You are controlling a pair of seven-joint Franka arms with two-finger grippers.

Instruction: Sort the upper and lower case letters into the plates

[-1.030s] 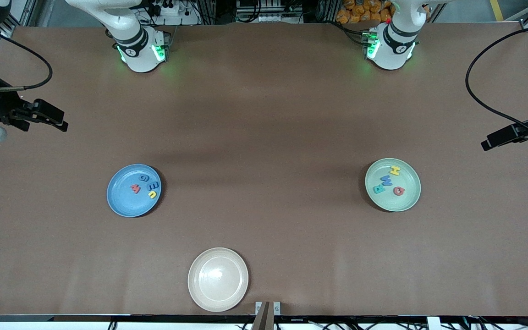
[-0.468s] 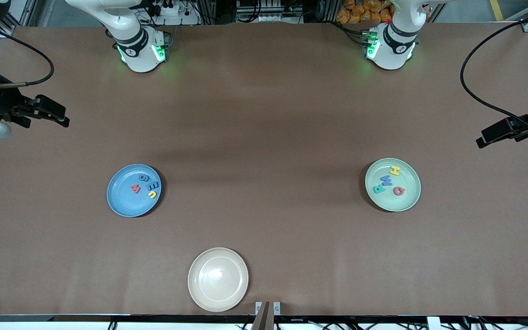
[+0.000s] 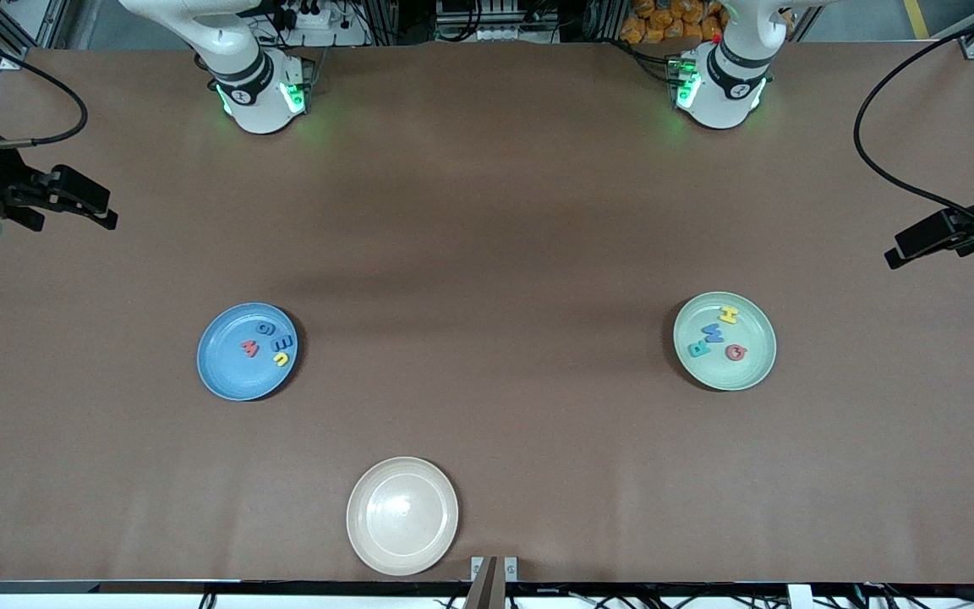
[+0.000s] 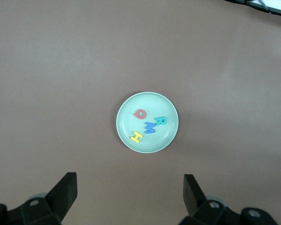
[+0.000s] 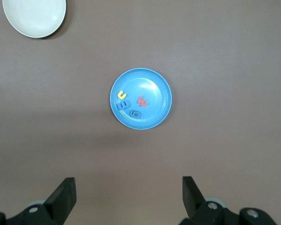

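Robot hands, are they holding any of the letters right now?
No. The left hand and the right hand are both open and hold nothing. All the letters lie in the blue plate and the green plate.

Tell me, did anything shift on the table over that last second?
Only the arms moved. The right gripper, open and empty, drifted slightly; the left gripper, also open and empty, drifted slightly. The blue plate, the mint green plate, the letters in them and the cream-white plate stayed put.
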